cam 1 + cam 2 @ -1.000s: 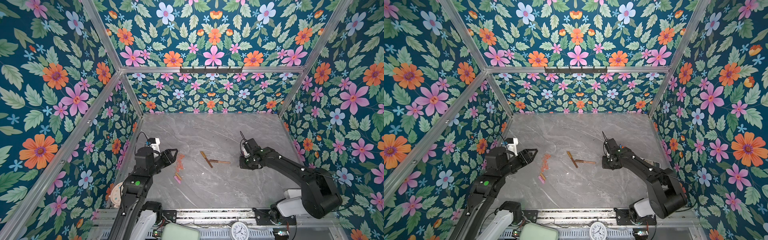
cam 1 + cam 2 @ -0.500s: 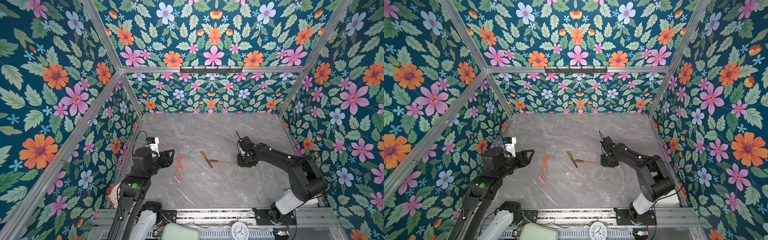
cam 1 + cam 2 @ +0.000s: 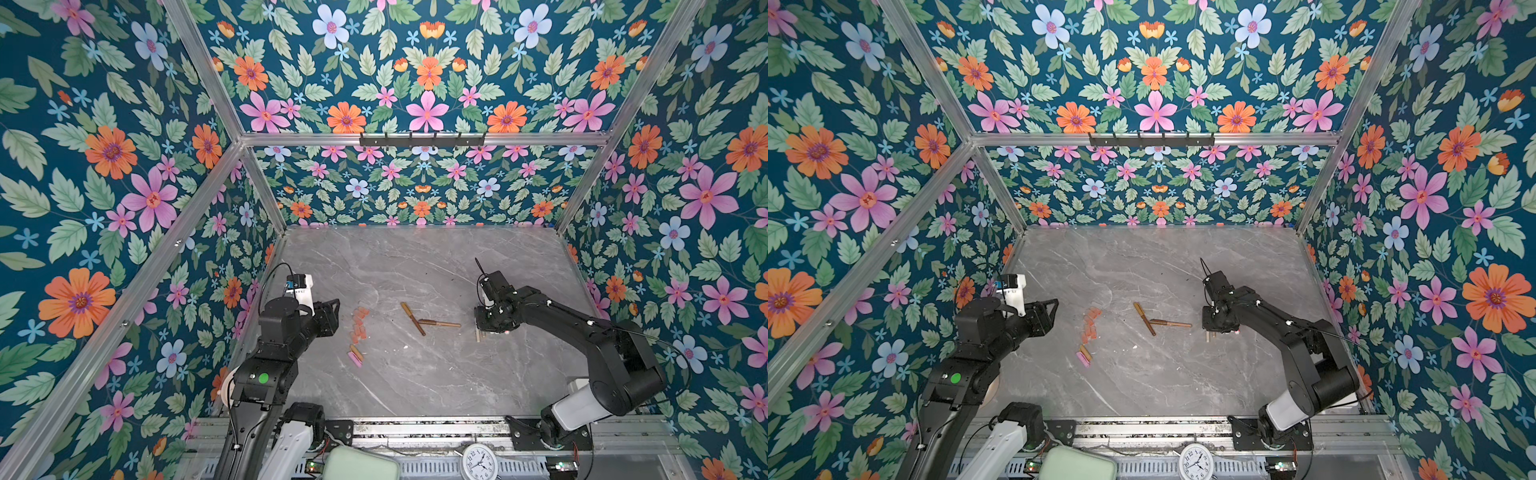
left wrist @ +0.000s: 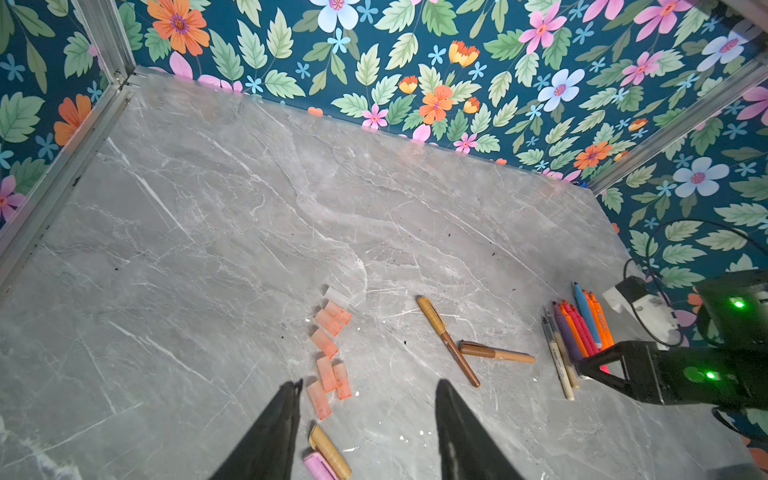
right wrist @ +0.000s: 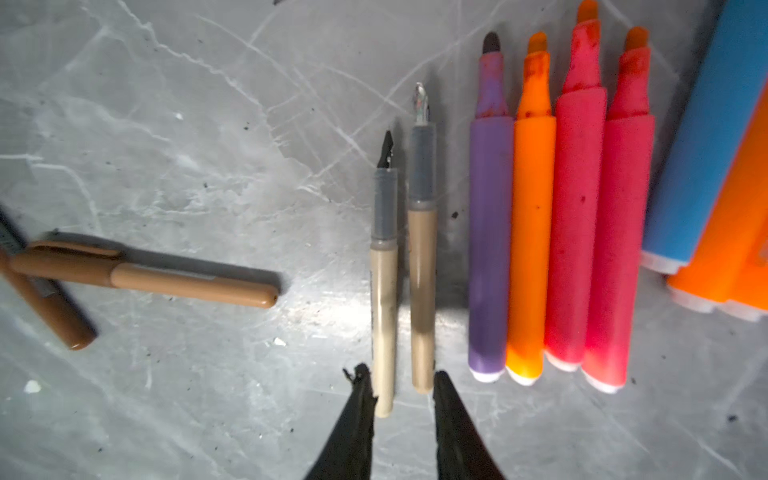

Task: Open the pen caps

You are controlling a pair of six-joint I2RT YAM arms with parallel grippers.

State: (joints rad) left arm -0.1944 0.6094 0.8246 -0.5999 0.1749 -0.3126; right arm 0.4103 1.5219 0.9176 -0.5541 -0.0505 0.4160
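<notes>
Several orange-pink pen caps (image 3: 359, 323) (image 4: 328, 353) lie loose left of centre, with a gold cap (image 4: 330, 451) and a pink cap (image 4: 318, 467) nearer the front. My left gripper (image 3: 334, 316) (image 4: 370, 384) hovers open over them, holding nothing. Two capped brown pens (image 3: 411, 318) (image 5: 166, 278) lie mid-table. Uncapped pens lie in a row on the right: two beige (image 5: 384, 291), purple (image 5: 490, 232), orange (image 5: 530, 232), red-pink (image 5: 575, 208) and blue (image 5: 706, 124). My right gripper (image 3: 484, 328) (image 5: 401, 372) is slightly open around the beige pens' ends, which rest on the table.
Floral walls (image 3: 124, 249) close in the grey marble table (image 3: 415, 386) on three sides. A clock (image 3: 478, 467) and a pale green object (image 3: 361, 469) sit on the front rail. A white camera mount sits on the left arm's wrist.
The right gripper was shut and has opened, leaving a beige pen on the table beside the other. The left gripper has drawn back slightly to the left.
</notes>
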